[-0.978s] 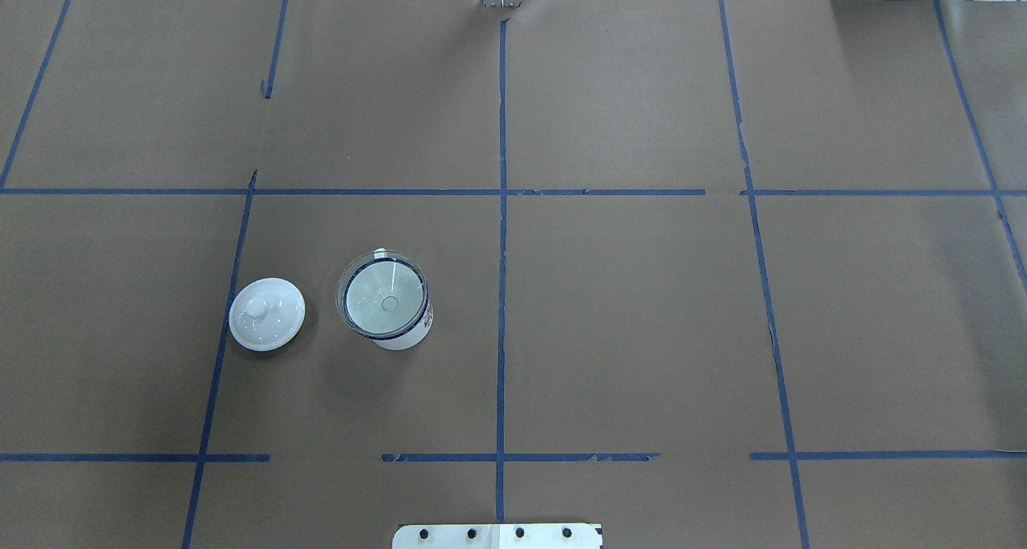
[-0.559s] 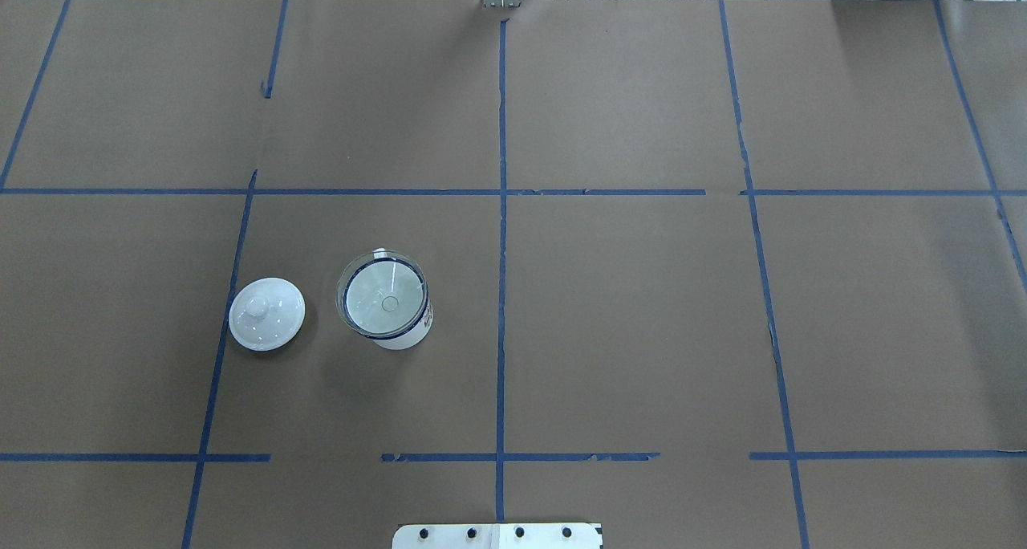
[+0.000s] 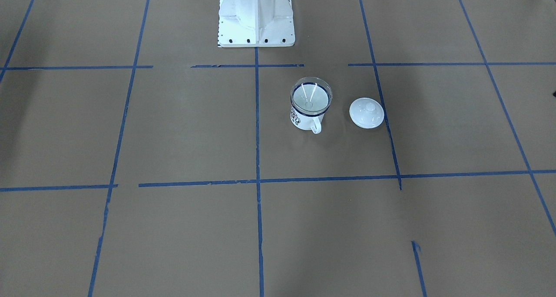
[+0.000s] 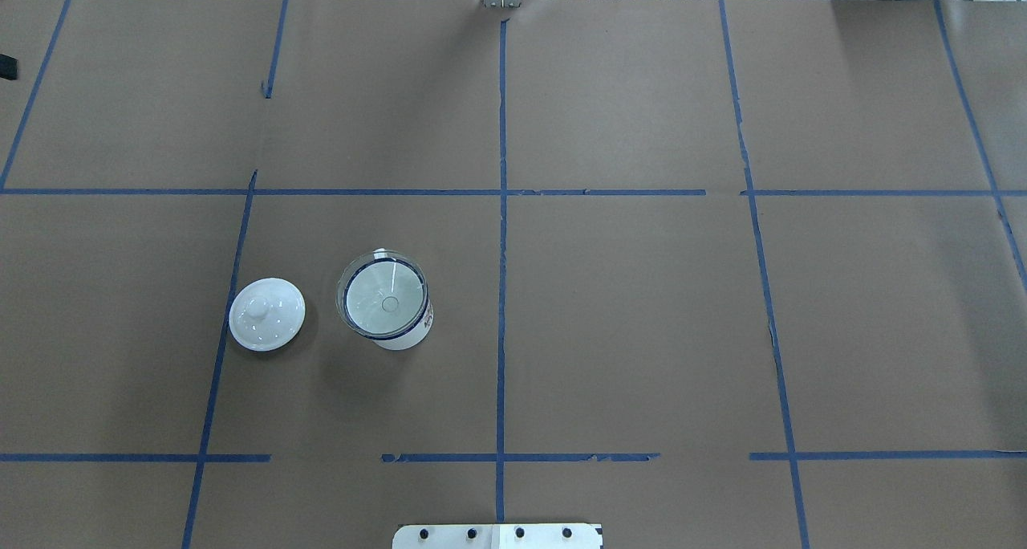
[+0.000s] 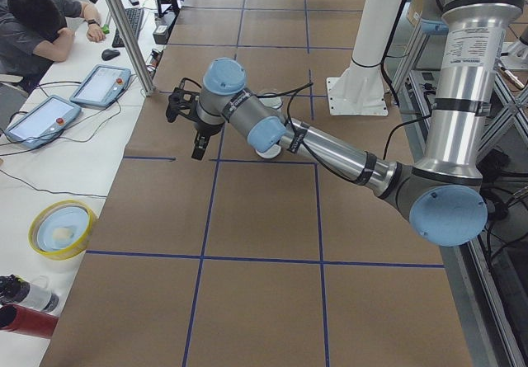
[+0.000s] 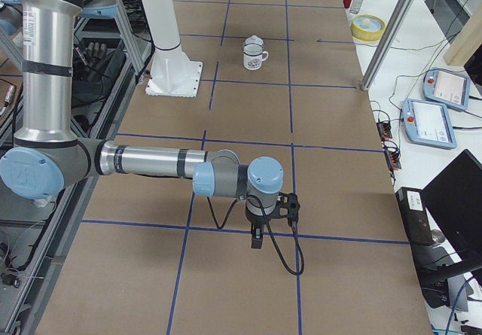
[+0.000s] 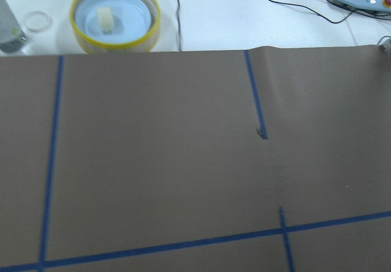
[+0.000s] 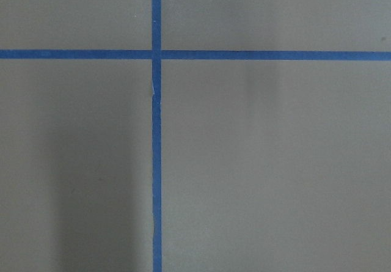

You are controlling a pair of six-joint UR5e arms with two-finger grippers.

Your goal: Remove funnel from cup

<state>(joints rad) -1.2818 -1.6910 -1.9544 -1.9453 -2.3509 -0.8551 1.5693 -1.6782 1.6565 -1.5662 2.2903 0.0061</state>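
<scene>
The clear funnel [image 4: 382,300] sits upright in the white mug with a blue rim, the cup [image 4: 405,336], left of the table's centre line; the funnel [image 3: 310,98] and the cup [image 3: 304,117] also show in the front view. The cup [image 6: 254,59] is far off in the right side view. My left gripper [image 5: 188,124] hangs over the table's far left part, well away from the cup. My right gripper [image 6: 258,236] hangs over the table's right part, far from the cup. Both are open. No fingers show in the wrist views.
A white knobbed lid [image 4: 266,314] lies just left of the cup. A yellow-rimmed bowl [image 7: 115,16] stands off the table's far left corner. The robot's white base [image 3: 255,14] stands at the near middle edge. A person [image 5: 37,29] sits beyond the far side.
A dark bit of my left gripper has come into the overhead view at its left edge. The cup, the funnel and the lid have not moved.
</scene>
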